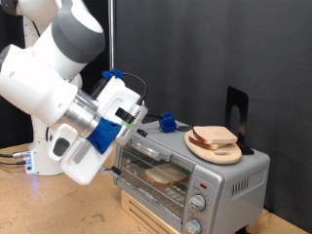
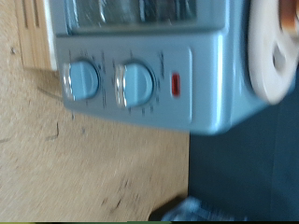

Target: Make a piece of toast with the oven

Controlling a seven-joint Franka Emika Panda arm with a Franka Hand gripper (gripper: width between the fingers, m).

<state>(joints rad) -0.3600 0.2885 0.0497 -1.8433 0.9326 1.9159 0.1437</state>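
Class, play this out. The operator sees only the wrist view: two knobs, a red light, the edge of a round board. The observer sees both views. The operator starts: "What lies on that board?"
Observer: In the exterior view, two slices of bread lie stacked on the round board, which sits on top of the oven.
Operator: Is anything inside the oven?
Observer: Yes, a third tan slice shows behind the glass door.
Operator: Where is the pincer?
Observer: The pincer hovers over the oven's top corner, towards the exterior view's left. I see nothing between its fingers.
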